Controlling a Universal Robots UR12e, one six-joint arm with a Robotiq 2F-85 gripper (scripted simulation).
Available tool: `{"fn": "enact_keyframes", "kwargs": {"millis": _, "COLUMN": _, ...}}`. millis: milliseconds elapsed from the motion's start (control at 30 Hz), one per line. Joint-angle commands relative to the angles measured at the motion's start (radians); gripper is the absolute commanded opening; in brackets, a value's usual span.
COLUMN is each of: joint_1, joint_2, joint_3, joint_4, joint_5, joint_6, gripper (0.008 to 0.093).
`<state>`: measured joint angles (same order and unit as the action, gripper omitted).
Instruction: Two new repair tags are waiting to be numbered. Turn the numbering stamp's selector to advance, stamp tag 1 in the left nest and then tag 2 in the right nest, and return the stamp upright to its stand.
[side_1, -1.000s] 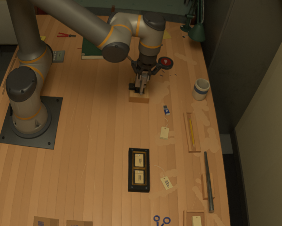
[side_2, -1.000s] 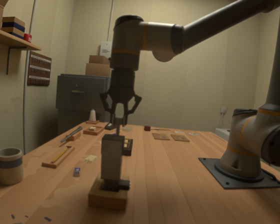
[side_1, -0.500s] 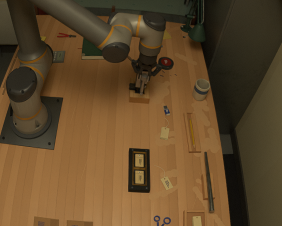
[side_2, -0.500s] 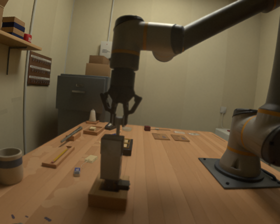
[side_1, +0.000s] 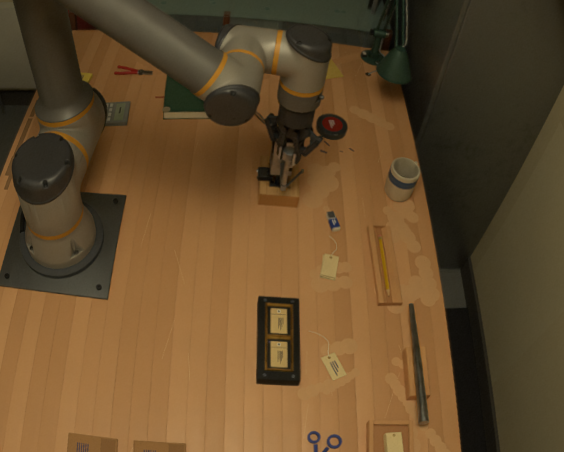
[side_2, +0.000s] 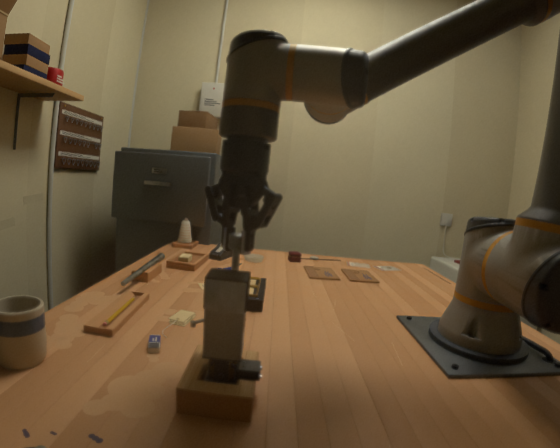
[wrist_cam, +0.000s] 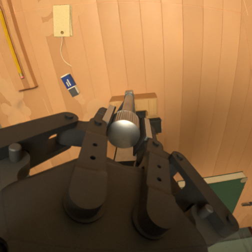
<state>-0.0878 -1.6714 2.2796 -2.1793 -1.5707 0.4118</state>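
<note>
The numbering stamp (side_2: 225, 320) stands upright in its wooden stand (side_2: 217, 387) in the middle of the bench. My gripper (wrist_cam: 126, 122) is straight above the stand, closed around the stamp's round metal knob (wrist_cam: 123, 131) at the top of its stem. A small selector lever (side_2: 196, 322) sticks out of the stamp's side. Nearer the bench's front edge lies the black tag fixture (side_1: 278, 341). Two cream tags (side_1: 278, 321) (side_1: 278, 356) sit in its two nests, one behind the other.
Behind the stand lie a green book (side_1: 182, 97) and a red ink pad (side_1: 332, 125). A mug (side_1: 401, 178), an eraser (side_1: 333, 220), a pencil tray (side_1: 384, 265), loose tags (side_1: 329, 266) (side_1: 334, 366) and a metal bar (side_1: 418, 362) line the bench's right side.
</note>
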Motion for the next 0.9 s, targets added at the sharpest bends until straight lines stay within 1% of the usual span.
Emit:
{"fn": "enact_keyframes", "kwargs": {"millis": 0, "joint_1": 0.000, "joint_2": 0.000, "joint_3": -0.001, "joint_4": 0.000, "joint_5": 0.000, "joint_6": 0.027, "gripper": 0.0080}}
{"fn": "enact_keyframes", "kwargs": {"millis": 567, "joint_1": 0.000, "joint_2": 0.000, "joint_3": -0.001, "joint_4": 0.000, "joint_5": 0.000, "joint_6": 0.581, "gripper": 0.0080}}
{"fn": "enact_keyframes", "kwargs": {"millis": 867, "joint_1": 0.000, "joint_2": 0.000, "joint_3": -0.001, "joint_4": 0.000, "joint_5": 0.000, "joint_6": 0.836, "gripper": 0.0080}}
